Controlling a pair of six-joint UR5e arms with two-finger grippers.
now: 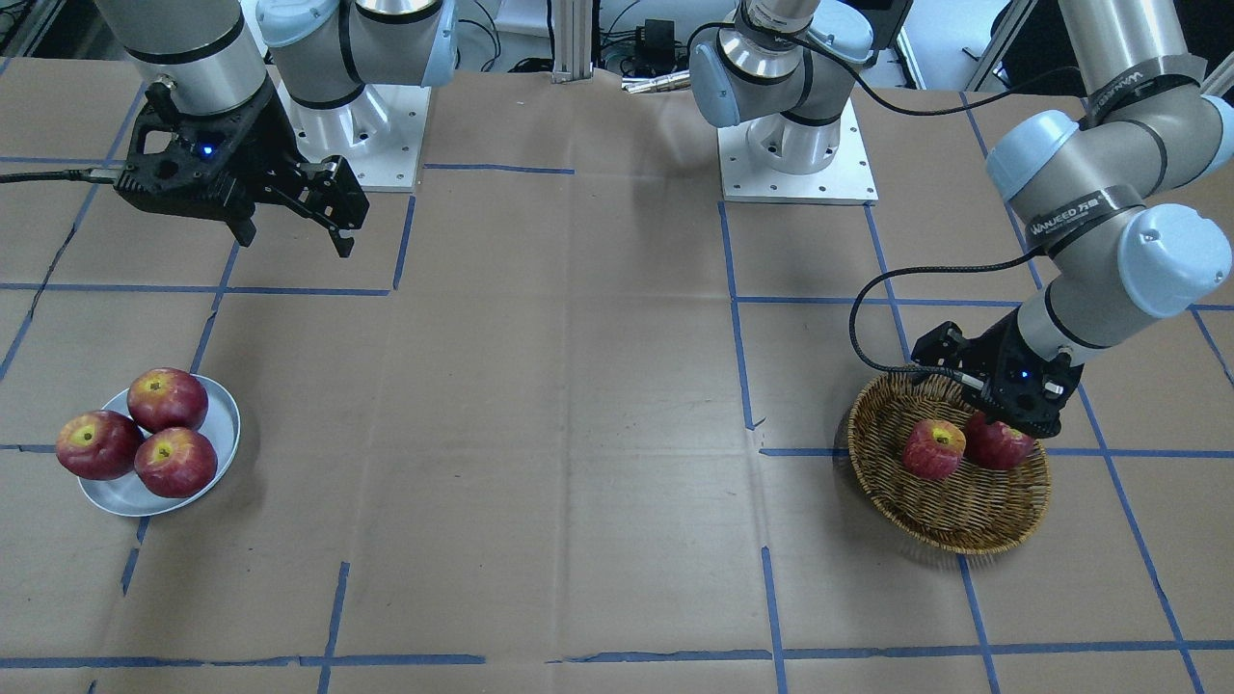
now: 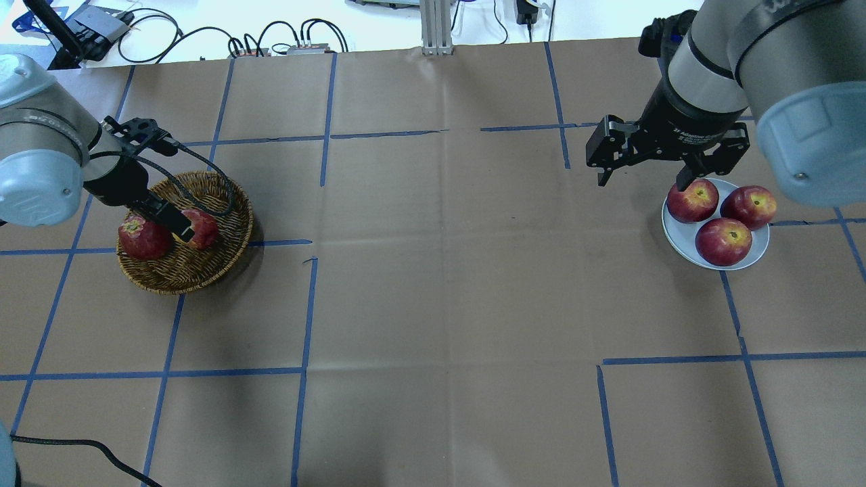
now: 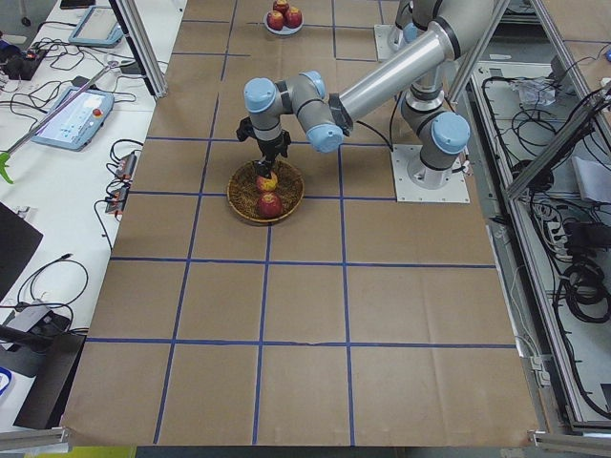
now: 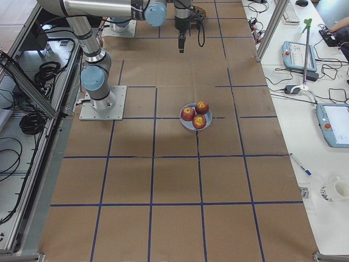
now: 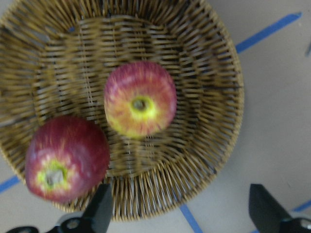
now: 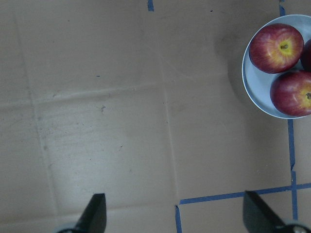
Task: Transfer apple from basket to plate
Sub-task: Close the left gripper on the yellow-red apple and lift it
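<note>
The wicker basket (image 1: 964, 525) holds two apples. The paler pinkish-red streaked apple (image 5: 140, 99) lies near its middle, stem hollow up; it also shows in the front view (image 1: 933, 448) and overhead (image 2: 205, 228). My left gripper (image 5: 182, 221) hovers low over the basket (image 2: 183, 270), open and empty, above the two apples (image 1: 1007, 419). The pale plate (image 2: 678, 233) stands far across the table with three apples on it. My right gripper (image 2: 643, 181) is open and empty, raised beside the plate (image 1: 228, 414).
A darker deep-red apple (image 5: 65, 158) lies beside the pale one in the basket (image 2: 143, 237). Three glossy dark-red apples (image 1: 164, 434) nearly fill the plate (image 6: 255, 85). Brown paper with blue tape lines covers the table (image 2: 440, 270).
</note>
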